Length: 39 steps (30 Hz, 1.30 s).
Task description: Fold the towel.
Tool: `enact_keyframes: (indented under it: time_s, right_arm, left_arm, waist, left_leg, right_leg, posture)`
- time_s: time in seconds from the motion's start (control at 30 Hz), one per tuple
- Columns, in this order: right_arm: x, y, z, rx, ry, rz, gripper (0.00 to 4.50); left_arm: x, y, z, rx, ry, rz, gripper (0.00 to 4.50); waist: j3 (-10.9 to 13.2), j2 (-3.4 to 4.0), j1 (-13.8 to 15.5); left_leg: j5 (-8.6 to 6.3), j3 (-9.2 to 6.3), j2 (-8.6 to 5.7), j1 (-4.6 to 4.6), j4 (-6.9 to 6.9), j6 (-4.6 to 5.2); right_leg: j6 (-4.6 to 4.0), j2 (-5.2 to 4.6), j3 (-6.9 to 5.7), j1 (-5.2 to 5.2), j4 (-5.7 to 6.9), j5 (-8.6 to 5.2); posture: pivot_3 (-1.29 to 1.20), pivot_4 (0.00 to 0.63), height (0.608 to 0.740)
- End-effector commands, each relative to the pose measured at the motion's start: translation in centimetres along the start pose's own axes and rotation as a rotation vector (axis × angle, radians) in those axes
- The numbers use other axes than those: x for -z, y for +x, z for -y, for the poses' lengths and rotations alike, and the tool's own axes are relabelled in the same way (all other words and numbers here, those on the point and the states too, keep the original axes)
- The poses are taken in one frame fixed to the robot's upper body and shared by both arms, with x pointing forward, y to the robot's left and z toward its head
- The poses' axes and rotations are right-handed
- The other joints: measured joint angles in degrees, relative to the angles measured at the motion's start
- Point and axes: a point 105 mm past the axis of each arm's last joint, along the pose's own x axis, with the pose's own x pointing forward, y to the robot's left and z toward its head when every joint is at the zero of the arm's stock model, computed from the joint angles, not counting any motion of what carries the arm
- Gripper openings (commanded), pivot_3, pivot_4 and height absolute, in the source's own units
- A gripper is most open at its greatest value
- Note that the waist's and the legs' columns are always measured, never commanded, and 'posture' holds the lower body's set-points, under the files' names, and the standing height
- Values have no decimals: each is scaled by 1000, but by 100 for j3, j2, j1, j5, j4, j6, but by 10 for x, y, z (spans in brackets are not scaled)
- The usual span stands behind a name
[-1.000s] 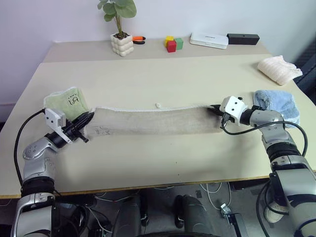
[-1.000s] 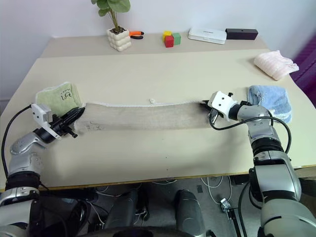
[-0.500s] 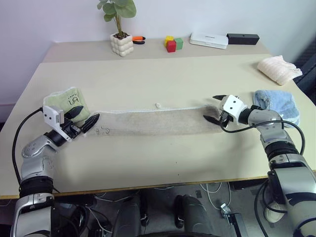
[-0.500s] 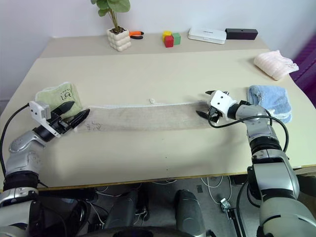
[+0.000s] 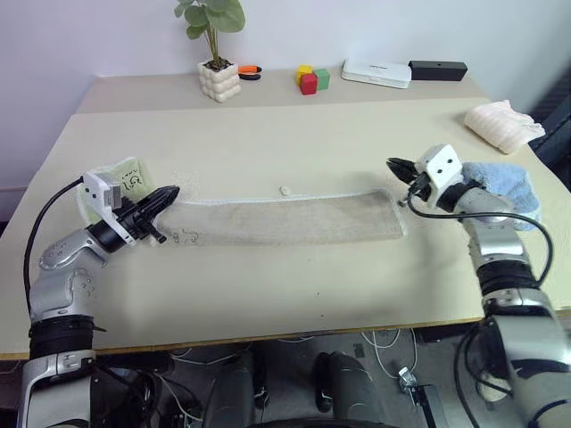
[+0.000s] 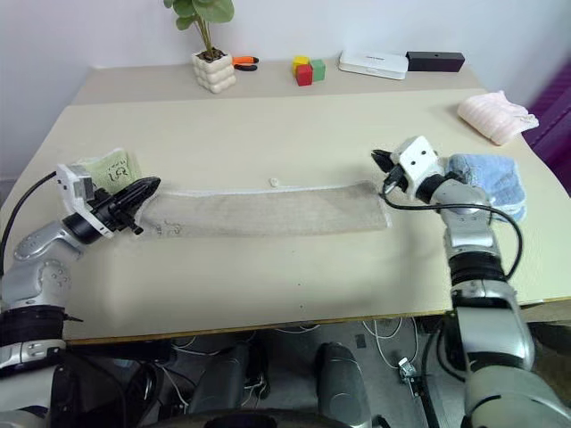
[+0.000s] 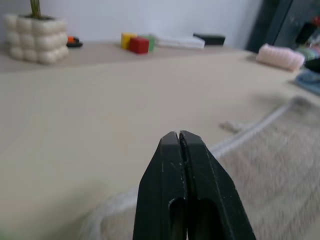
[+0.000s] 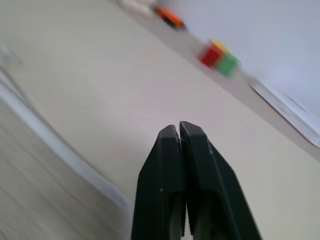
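At towel (image 5: 281, 218) ends, 9 and 3 o'clock: left gripper (image 5: 169, 192) and right gripper (image 5: 393, 164) released, lifted, now pinched empty; fold laid.

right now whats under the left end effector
The left end effector, shut and holding nothing, hovers over the left end of the beige towel, which lies flat on the table. The green towel behind its arm is partly covered.
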Motion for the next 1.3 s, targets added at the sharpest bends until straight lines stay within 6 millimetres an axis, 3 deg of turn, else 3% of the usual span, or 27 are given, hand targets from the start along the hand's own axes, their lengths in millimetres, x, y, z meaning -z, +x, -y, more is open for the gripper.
enact_keyframes:
  time_s: [0.03,0.27,0.43,0.6,0.67,0.8,1.0,1.03,1.13,1.3]
  right_arm:
    - [-12,10,-40,-12,139,58,35]
    - [-26,26,-71,106,369,81,35]
    - [7,30,-68,271,374,-52,35]
    - [39,17,-65,368,363,-142,35]
    - [41,10,-53,419,349,-150,35]
    - [53,-7,-27,519,301,-210,35]
    - [56,-21,-15,489,339,-201,35]
    - [55,-22,-14,478,365,-184,272]
    - [52,-28,-6,486,421,-162,1305]
    - [34,-50,17,499,563,-94,3973]
  left_arm:
    - [17,21,19,-21,-153,15,28]
    - [45,54,68,-43,-323,24,28]
    - [56,76,77,-114,-300,17,28]
    - [66,64,51,-226,-266,-25,28]
    - [69,51,31,-299,-231,-47,28]
    - [63,32,7,-355,-225,-50,28]
    - [57,14,-10,-370,-217,-70,28]
    - [57,12,-10,-359,-204,-74,7]
    - [48,12,-2,-284,-209,-43,843]
    - [28,17,22,-120,-161,-6,3465]
  waist:
    - [-1,1,28]
    - [-2,-6,29]
    - [-5,-8,36]
    - [-5,-8,11]
    - [-6,-9,2]
    - [-6,-7,0]
    - [-6,-7,7]
    - [-6,-7,4]
    - [-6,-7,0]
    - [-4,-7,44]
  left_leg:
    - [0,-1,-1,1,0,0]
    - [-2,-14,-4,-7,11,4]
    - [-2,-16,-9,-7,8,4]
    - [-2,-14,-14,-7,4,4]
    - [-2,-14,-13,-7,2,4]
    - [-4,-15,-7,-4,1,7]
    - [-7,-15,-5,-5,1,11]
    - [-7,-15,-5,-5,1,11]
    - [-7,-15,-4,-4,-1,11]
    - [-7,-15,-3,-8,0,11]
  right_leg:
    - [0,0,0,2,0,0]
    - [1,-2,1,0,2,0]
    - [0,1,-1,1,0,0]
    - [0,3,-1,-1,0,-1]
    - [0,5,-1,-2,0,-1]
    - [-1,6,-1,-1,0,-1]
    - [-1,4,-1,0,-2,-1]
    - [-1,4,-1,0,-2,-1]
    - [0,4,-1,-1,-3,-1]
    - [-1,0,-1,-1,-5,-1]
  posture:
    - [0,150,740]
    - [0,150,740]
    - [0,150,740]
    - [0,150,740]
    - [0,150,740]
    - [0,150,740]
    - [0,150,740]
    - [0,150,740]
    - [0,150,740]
    - [0,150,740]
